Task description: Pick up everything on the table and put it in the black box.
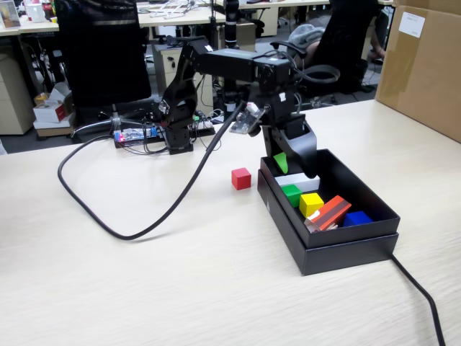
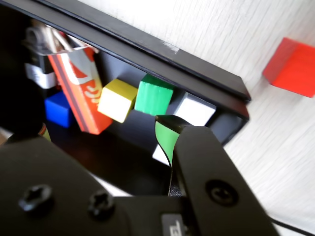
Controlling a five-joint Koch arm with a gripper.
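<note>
Now arm bent over black box [image 1: 338, 245], claw [image 1: 292, 164] empty, opening unclear.

Fixed view faces the table obliquely; wrist view looks closely into the black box [image 2: 147, 59].

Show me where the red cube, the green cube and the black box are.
red cube [image 1: 241, 178], fixed view, front face.
green cube [image 2: 154, 95], wrist view, side face.
black box [image 1: 346, 254], fixed view, near outer wall.

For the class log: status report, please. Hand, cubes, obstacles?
Hand over black box, empty, state unclear. Yellow cube, green cube boxed. Red cube on table. Path clear.
</note>
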